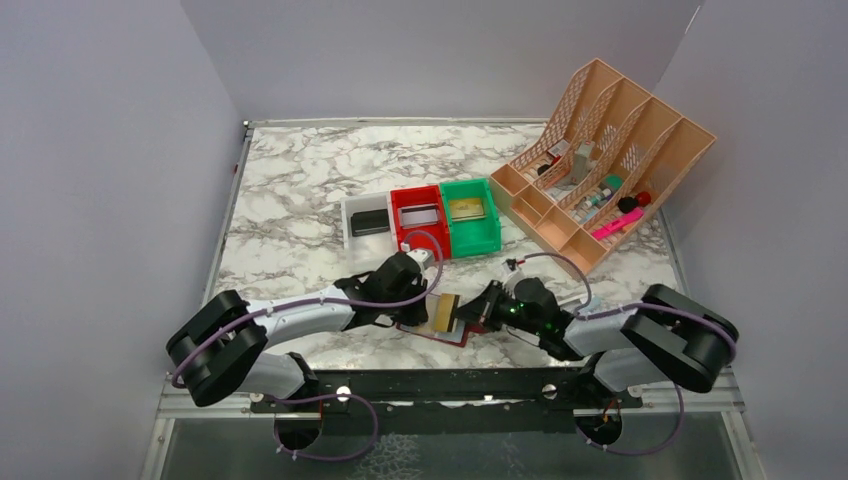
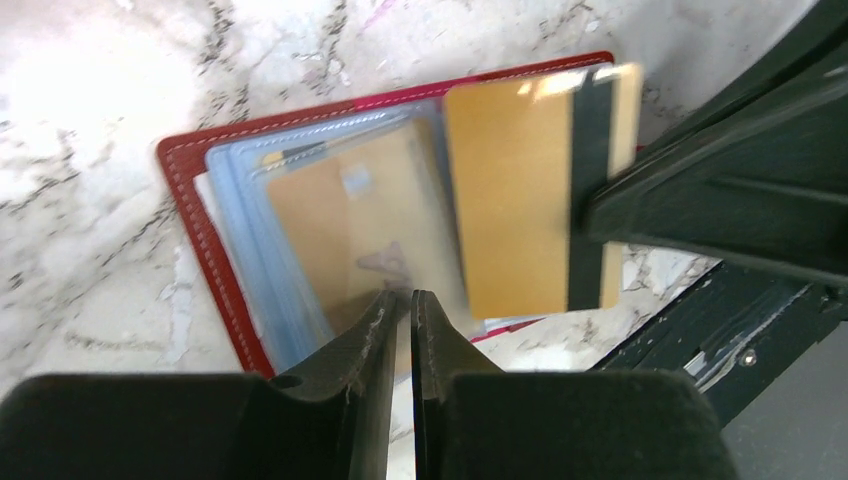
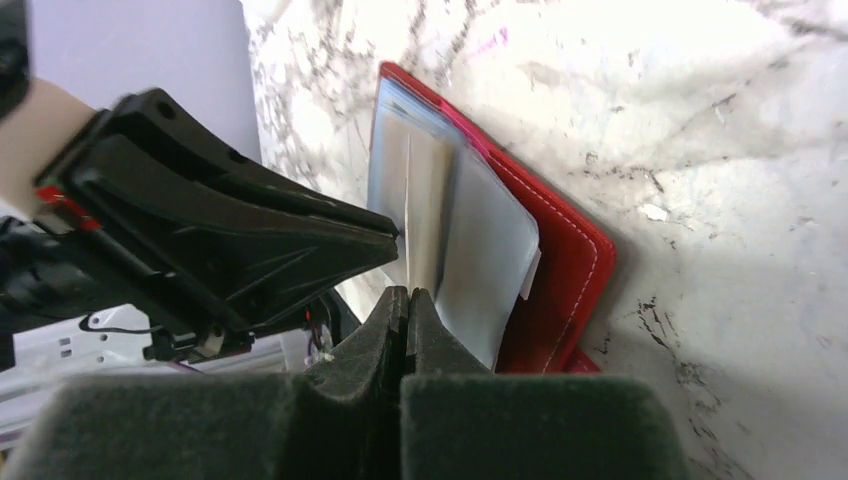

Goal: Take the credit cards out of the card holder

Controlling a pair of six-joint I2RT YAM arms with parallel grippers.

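Three pale grey walls stand around the table. Its top is white stone with grey swirls, and a metal rail runs along the near side.

At the near edge of the table lies the card holder, open and flat. It is dark red outside and light blue inside. A tan card sits under a clear pocket. Another gold card with a black stripe is out of its pocket, held up over the holder. The right claw is squeezed tight on that gold card. The left claw has only a thin slit between its fingers, and its tips are at the blue pocket. I cannot tell if it is pinching anything.

Farther back, in the middle of the table, a white bin, a red bin and a green bin stand in a row, touching. A black card lies in the white one, a grey card in the red one, and a gold-coloured card in the green one. A peach rack with small things in it stands at the far right.
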